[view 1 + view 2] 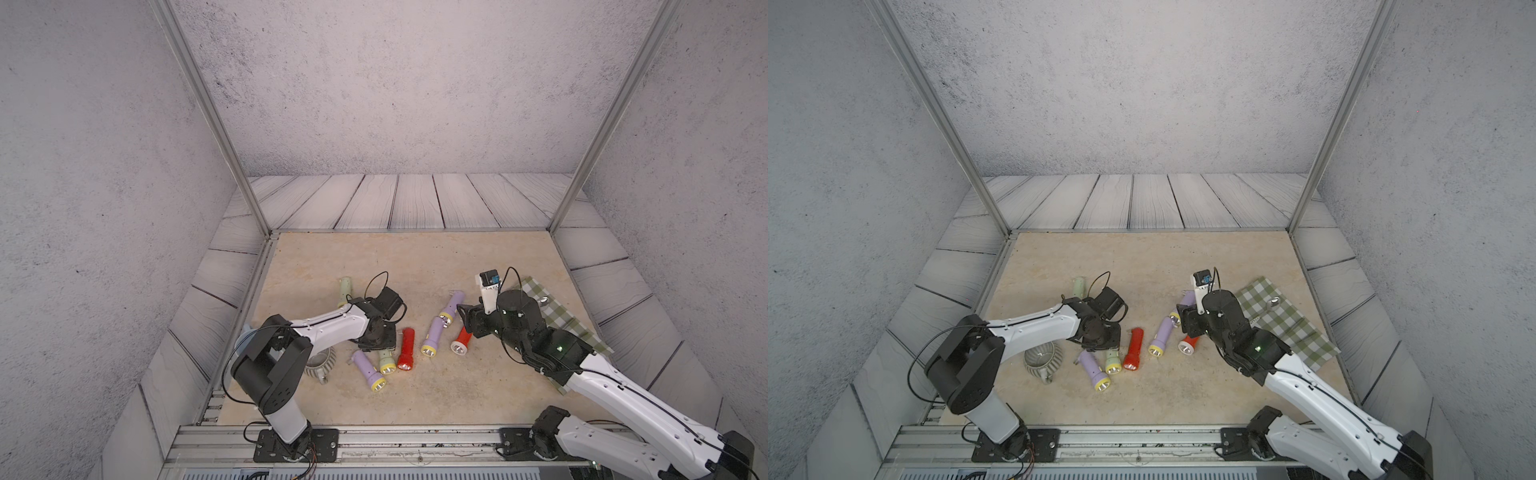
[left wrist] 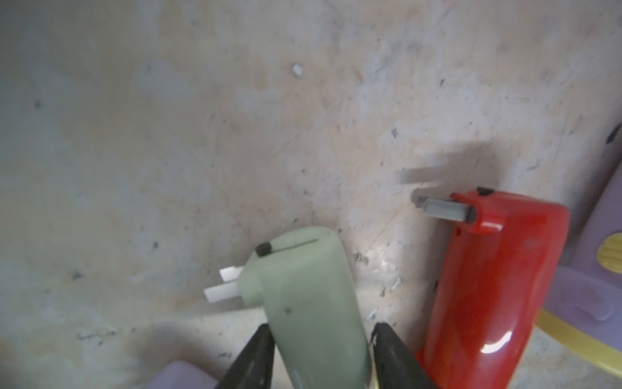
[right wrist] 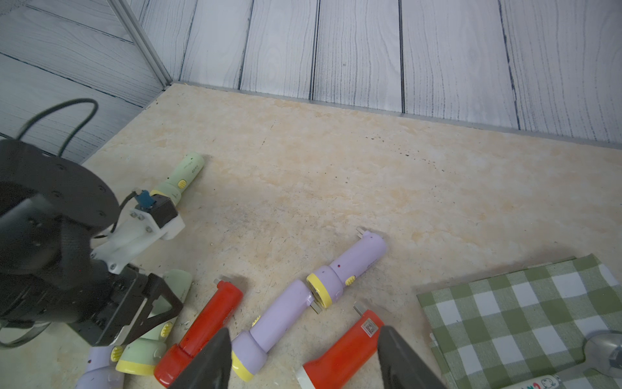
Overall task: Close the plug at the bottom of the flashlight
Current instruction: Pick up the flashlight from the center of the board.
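My left gripper (image 2: 322, 326) straddles the green flashlight (image 2: 309, 296). Its plug prongs (image 2: 225, 286) stick out, shown only by my wrist camera, since that gripper covers them in both top views. A red flashlight (image 2: 498, 269) lies just beside. Farther off, my right gripper (image 3: 304, 330) hangs open.

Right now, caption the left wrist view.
Open jaws straddle a pale green plastic flashlight, prongs unfolded, beside a red plastic flashlight.

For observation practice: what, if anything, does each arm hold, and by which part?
Left jaws hold nothing yet, open around the pale green plastic flashlight's barrel; right jaws hold nothing.
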### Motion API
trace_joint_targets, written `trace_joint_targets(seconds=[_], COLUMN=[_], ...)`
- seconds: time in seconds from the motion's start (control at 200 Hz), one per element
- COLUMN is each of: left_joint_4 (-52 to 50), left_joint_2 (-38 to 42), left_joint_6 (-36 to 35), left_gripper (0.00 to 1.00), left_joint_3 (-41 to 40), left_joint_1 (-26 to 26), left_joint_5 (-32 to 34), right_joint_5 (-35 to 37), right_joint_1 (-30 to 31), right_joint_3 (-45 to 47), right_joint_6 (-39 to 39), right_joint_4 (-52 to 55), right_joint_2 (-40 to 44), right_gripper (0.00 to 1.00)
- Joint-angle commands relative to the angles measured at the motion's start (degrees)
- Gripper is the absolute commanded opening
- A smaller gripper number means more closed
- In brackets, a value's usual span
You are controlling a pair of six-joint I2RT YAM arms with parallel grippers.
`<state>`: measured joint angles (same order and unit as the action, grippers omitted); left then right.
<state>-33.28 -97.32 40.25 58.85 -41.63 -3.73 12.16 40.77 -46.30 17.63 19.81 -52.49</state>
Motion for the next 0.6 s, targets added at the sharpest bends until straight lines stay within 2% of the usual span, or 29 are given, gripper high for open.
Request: trace_joint_targets(seconds=[0.0, 0.275, 0.47, 0.596], left_joint_4=[-1.35, -1.56, 1.05, 3.03], left_joint_2=[-2.69, -6.84, -5.8, -2.22], left_joint_6=[-3.37, -5.88, -8.0, -11.37], left_gripper=[0.51, 0.51, 0.32, 0.2], left_joint_3=[2.85, 4.26, 5.32, 7.1], left_joint_1=[0.14, 0.97, 2.24, 3.28], left_joint_5=[1.57, 3.02, 0.41, -1.03], right_joint_5=[0.79, 2.15, 3.01, 3.86], right_joint_1=[0.13, 0.02, -0.01, 0.06], right_joint_3=[0.68, 0.82, 0.69, 0.04], right_joint_6=[0.65, 0.33, 0.13, -0.14], right_joint_4=[-0.83, -1.18, -1.09, -0.42], right_joint_2=[0.68, -0.3, -1.34, -2.3], right_gripper=[0.7, 0.72, 0.72, 0.72])
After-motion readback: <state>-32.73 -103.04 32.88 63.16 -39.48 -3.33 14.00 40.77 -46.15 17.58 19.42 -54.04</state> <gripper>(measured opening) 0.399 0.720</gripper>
